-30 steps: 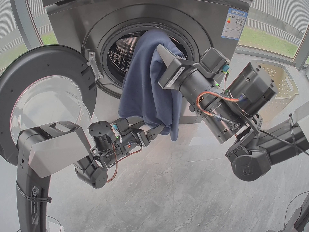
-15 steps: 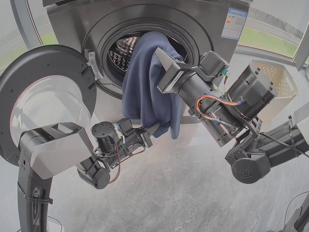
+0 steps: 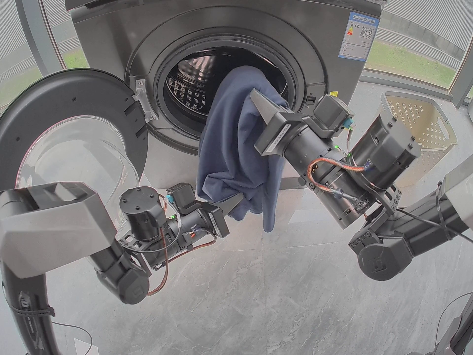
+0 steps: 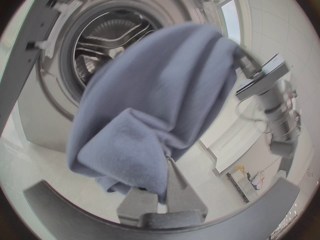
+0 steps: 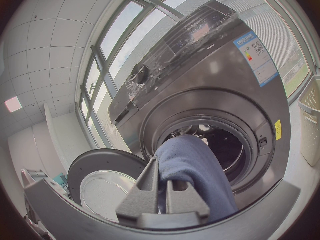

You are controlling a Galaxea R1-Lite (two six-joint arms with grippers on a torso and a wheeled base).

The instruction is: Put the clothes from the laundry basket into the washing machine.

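Door point(image 3: 74, 139) stands open left of washing machine point(image 3: 113, 30). Left gripper point(image 3: 235, 202), below the drum mouth, has jaws closed on blue garment point(image 3: 236, 144) at its lower bunch. Garment not yet in: long axis approx. vertical, top at mouth, tail toward floor, hanging in front of machine. Right gripper point(image 3: 256, 99) has jaws closed on top fold, laundry basket point(image 3: 443, 109) sits right of machine. Judged approx. half done, push-in remains.

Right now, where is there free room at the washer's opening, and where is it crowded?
Free: the steel drum mouth between its hinge-side rim and the dark blue cloth garment. Crowded: its other side, taken by garment and right pincer.
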